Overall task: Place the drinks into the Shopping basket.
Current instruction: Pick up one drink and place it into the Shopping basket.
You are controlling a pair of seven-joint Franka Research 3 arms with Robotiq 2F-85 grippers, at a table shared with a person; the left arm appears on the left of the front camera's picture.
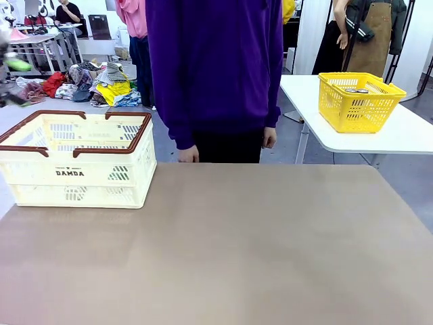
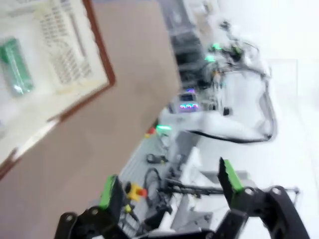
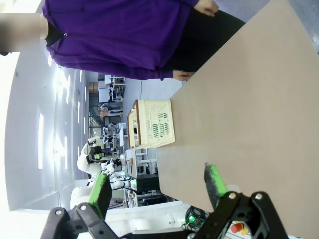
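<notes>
The left gripper [image 2: 167, 184] had black linked fingers [image 2: 115, 198] faced with bright green pads [image 2: 229, 175]. In its wrist view one finger stood at about seven o'clock and the other at five o'clock. The right gripper [image 3: 157, 181] was built alike, with black links, green pads and small silver pivot screws [image 3: 229, 196] at the knuckles near six o'clock. The person [image 1: 213, 88] at twelve o'clock in the front view wore a purple long-sleeved sweatshirt [image 1: 203, 40] with ribbed cuffs and hem. A dark collar [image 3: 54, 36] showed at its neck, and dark trousers [image 1: 226, 145] showed below.
</notes>
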